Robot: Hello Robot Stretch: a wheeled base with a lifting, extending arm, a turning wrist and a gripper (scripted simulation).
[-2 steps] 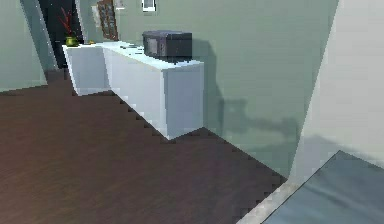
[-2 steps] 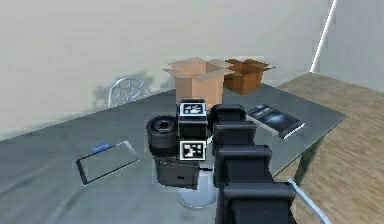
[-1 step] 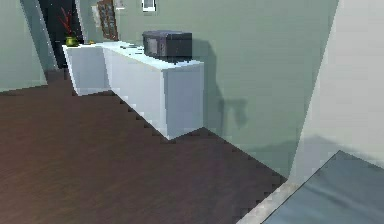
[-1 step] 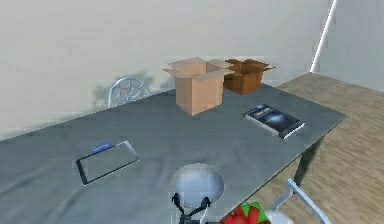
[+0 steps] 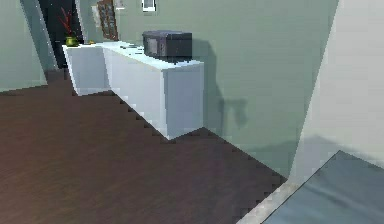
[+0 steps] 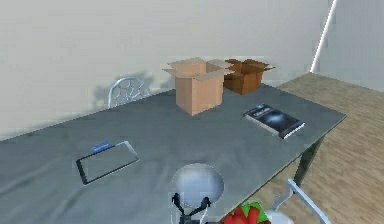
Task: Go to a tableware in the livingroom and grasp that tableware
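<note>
A pale, rounded, bowl-like thing [image 6: 200,184] sits near the front edge of the grey table [image 6: 60,150] in the arm side view, with thin dark lines just below it. I cannot tell what those lines are. A red and green thing [image 6: 246,214] lies right of it at the bottom edge.
On the table stand two open cardboard boxes [image 6: 199,86] [image 6: 246,75], a dark flat book-like item [image 6: 273,120] and a flat tablet [image 6: 108,160]. A wire chair [image 6: 126,91] stands behind the table. In the forward view a white counter [image 5: 160,85] carries a microwave [image 5: 167,44], over dark wood floor [image 5: 90,160].
</note>
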